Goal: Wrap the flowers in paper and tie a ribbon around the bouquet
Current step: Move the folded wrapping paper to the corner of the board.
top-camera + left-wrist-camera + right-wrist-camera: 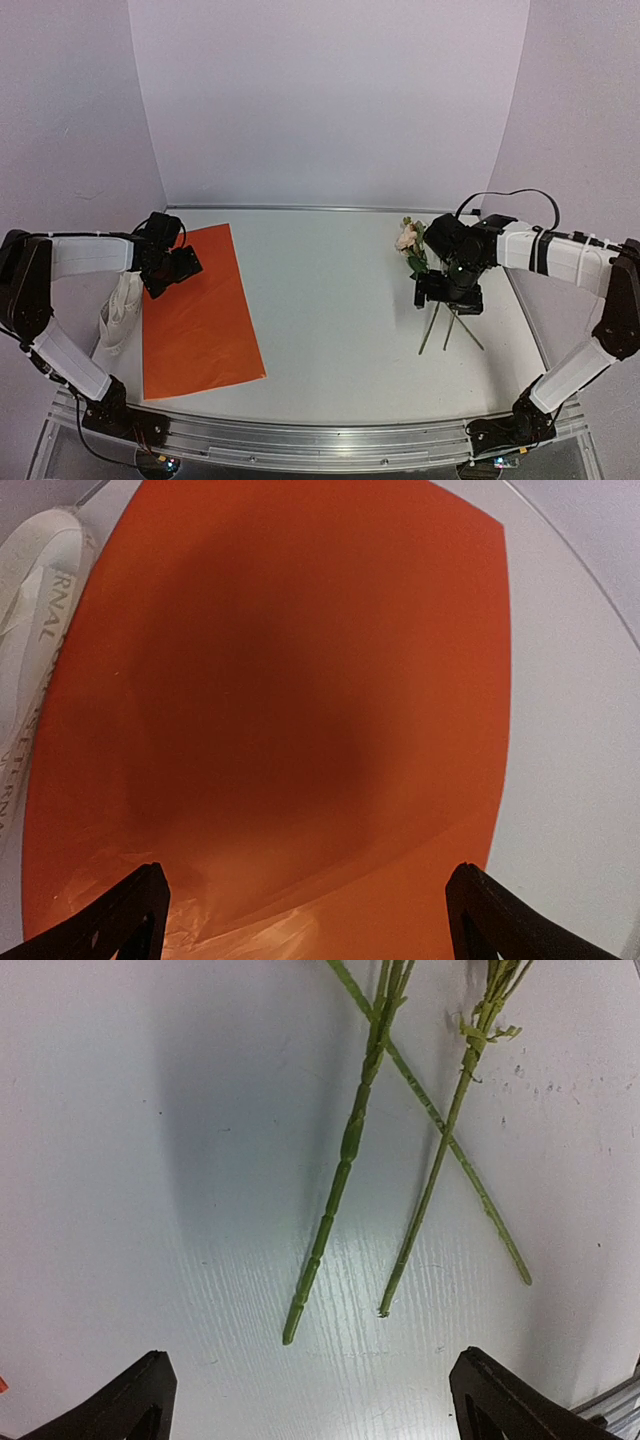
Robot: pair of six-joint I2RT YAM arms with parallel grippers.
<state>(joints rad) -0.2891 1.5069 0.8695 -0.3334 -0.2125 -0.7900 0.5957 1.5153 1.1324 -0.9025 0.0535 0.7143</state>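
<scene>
The orange paper point(200, 315) lies flat on the left half of the table, and it fills the left wrist view point(300, 680). My left gripper point(168, 268) point(310, 910) hovers open over the sheet's far left corner with nothing between its fingers. The white ribbon point(120, 312) point(40, 630) lies bunched just left of the paper. The flowers point(409, 240) lie on the right, their thin green stems point(445, 325) point(345, 1160) pointing to the near edge. My right gripper point(450, 292) point(312, 1395) hangs open above the stems, touching none. No wrapped bouquet is in view.
The table's metal front rail point(320, 440) runs along the near edge. Pale walls close in the back and both sides. The white table top point(330, 300) separates the paper from the flowers.
</scene>
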